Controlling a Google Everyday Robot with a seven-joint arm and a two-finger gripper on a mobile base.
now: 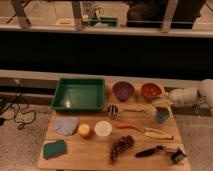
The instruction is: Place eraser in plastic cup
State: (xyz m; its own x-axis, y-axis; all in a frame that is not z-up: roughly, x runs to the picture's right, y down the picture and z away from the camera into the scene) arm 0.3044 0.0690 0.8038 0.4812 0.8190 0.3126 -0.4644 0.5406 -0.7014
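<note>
The small blue-grey plastic cup stands upright near the right edge of the wooden table. My white arm reaches in from the right. The gripper hangs just above and behind the cup, in front of the orange bowl. I cannot make out the eraser anywhere; it may be hidden at the gripper. A shiny steel cup stands mid-table, and a wider white tub stands in front of it.
A green tray is at the back left and a purple bowl at the back middle. An orange fruit, blue cloth, green sponge, grapes, banana and black-handled tool lie across the front.
</note>
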